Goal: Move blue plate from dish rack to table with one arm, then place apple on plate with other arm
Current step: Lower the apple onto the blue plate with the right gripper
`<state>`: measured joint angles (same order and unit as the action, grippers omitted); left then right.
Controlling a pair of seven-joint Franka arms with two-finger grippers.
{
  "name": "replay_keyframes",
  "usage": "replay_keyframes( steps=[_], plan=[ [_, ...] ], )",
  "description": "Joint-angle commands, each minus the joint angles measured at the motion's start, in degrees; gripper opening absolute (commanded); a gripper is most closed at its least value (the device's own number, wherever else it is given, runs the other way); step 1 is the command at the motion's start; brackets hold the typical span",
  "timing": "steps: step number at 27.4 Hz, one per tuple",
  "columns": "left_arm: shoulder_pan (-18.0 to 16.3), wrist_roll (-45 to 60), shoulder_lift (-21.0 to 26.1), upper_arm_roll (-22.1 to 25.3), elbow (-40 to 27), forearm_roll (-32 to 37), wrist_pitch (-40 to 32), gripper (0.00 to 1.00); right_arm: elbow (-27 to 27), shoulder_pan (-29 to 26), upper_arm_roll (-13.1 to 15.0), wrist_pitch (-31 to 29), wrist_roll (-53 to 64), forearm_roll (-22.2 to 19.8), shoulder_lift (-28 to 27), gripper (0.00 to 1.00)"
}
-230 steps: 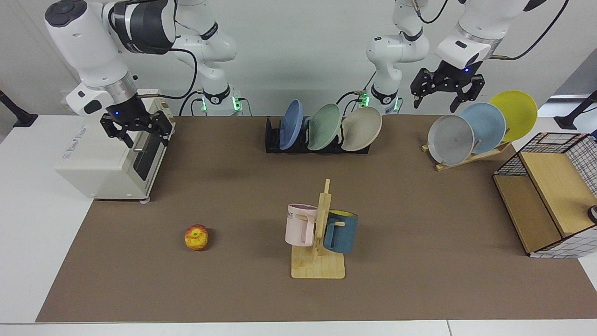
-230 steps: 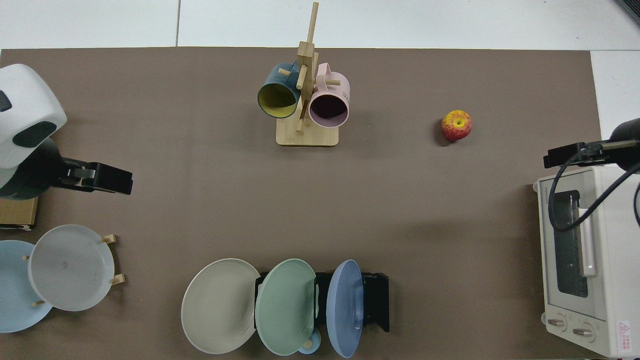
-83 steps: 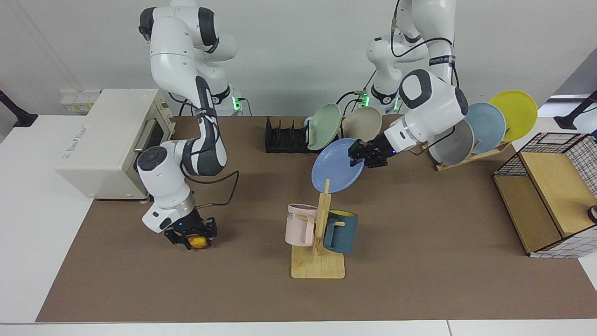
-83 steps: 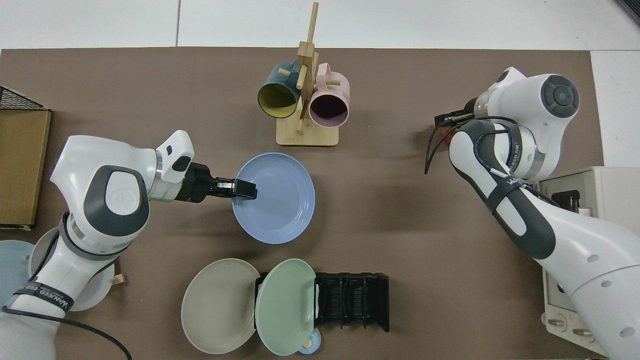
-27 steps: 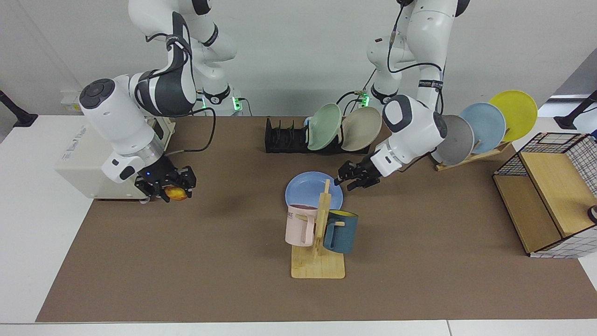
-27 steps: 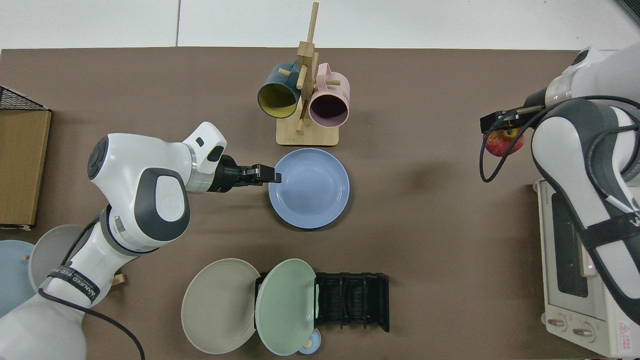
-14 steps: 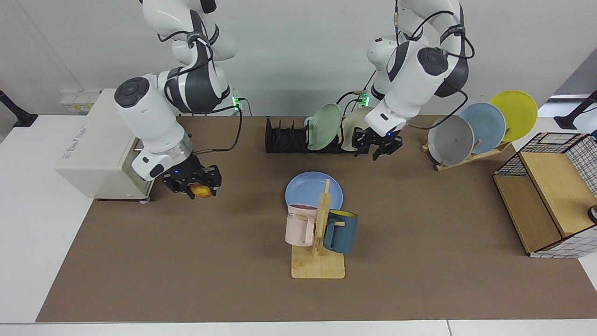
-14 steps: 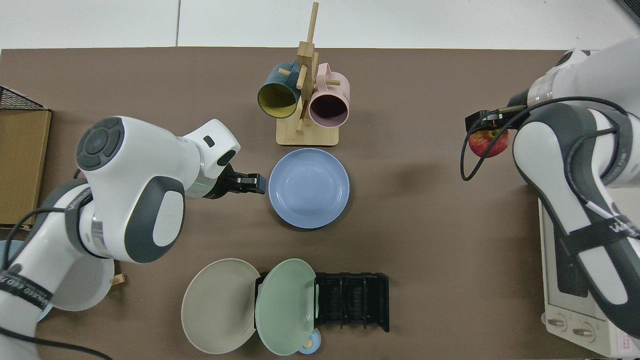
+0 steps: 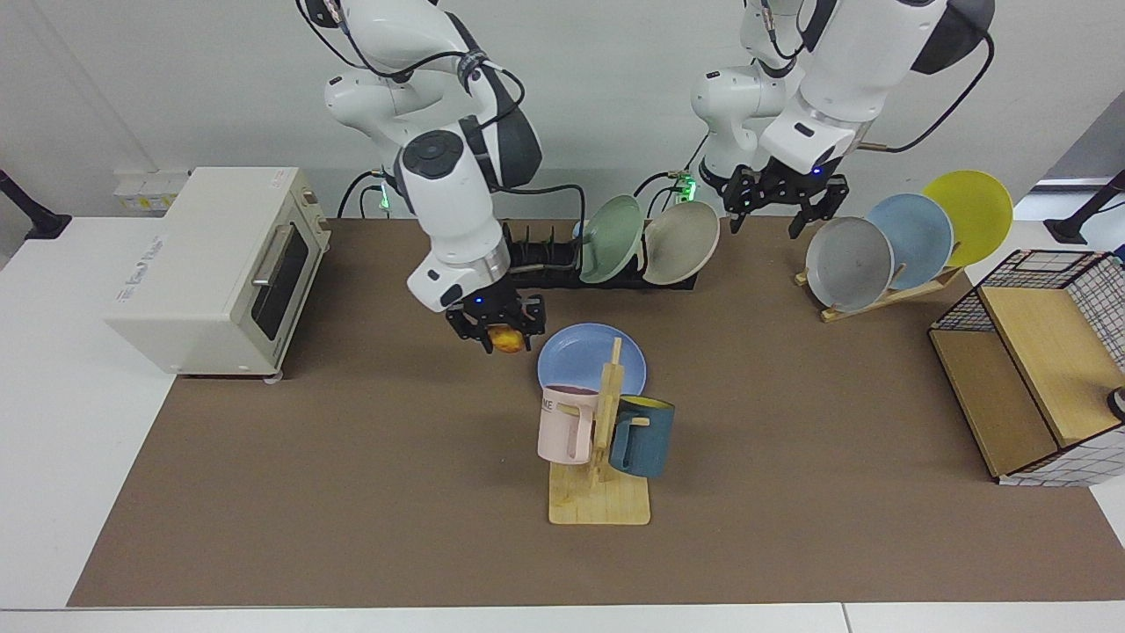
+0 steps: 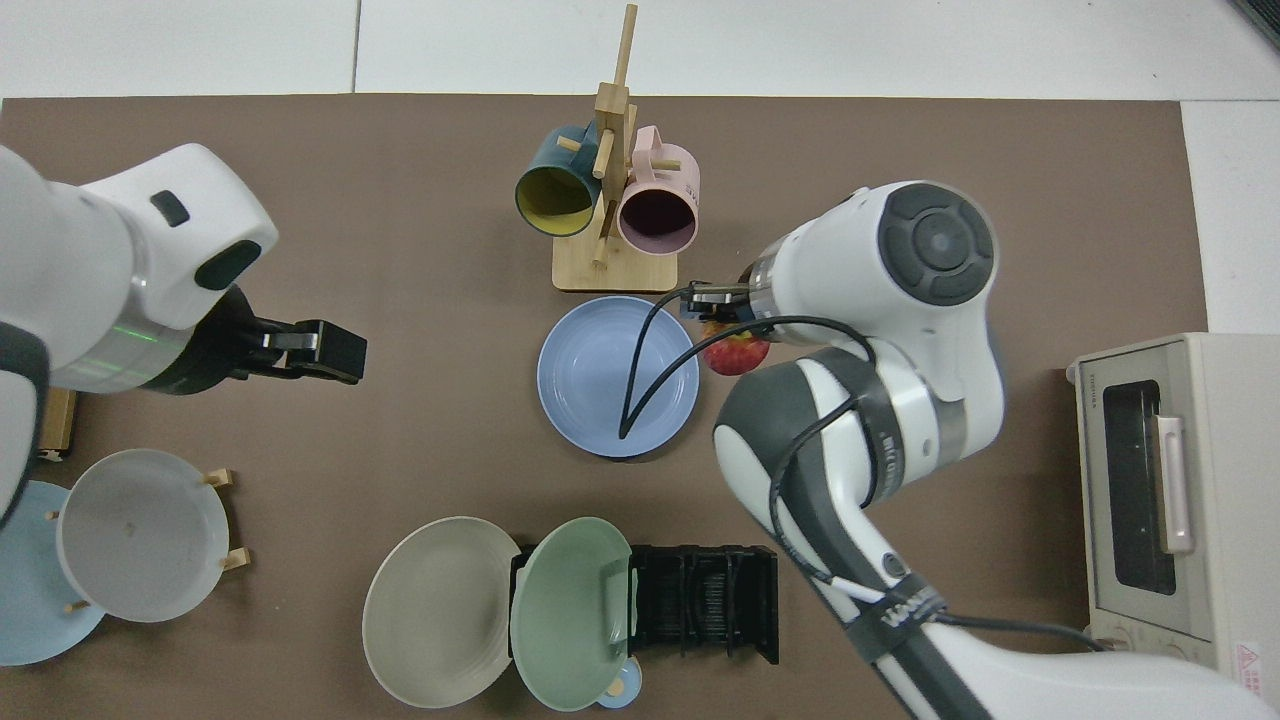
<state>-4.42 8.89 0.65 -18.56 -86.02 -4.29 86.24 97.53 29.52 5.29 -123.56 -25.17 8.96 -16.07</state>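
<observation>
— While the blue plate (image 9: 591,355) lies flat on the table (image 9: 352,492), just behind the wooden mug stand (image 9: 603,457), where is the apple (image 9: 505,338)?

— Pinched in the right gripper (image 9: 497,331), raised off the mat just beside the plate's rim.

— And the other arm?

— Left gripper (image 9: 785,203) hangs high near the grey plate (image 9: 848,263), fingers spread, holding nothing. Dish rack (image 10: 705,603) keeps green and beige plates only.

White arms (image 9: 457,207), black cables
</observation>
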Motion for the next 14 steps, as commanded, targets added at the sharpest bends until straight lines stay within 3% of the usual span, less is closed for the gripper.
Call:
replay_keyframes(
  steps=[1, 7, 14],
  plan=[
    [3.28, 0.51, 3.04, 3.18, 6.47, 2.09, -4.06, 0.97, 1.18, 4.31, 0.34, -4.58, -6.11, -2.37, -1.41, 0.00],
    [2.84, 0.25, 2.25, 3.18, 6.13, 3.94, -4.15, 0.99, 0.65, 8.89, 0.60, -9.24, -7.96, -4.13, -6.33, 0.00],
    [2.22, -0.10, -0.56, 3.54, 3.05, 3.59, -6.08, 1.00, 0.13, 8.27, 0.07, -15.13, -7.00, -4.48, -10.38, 0.00]
  ],
)
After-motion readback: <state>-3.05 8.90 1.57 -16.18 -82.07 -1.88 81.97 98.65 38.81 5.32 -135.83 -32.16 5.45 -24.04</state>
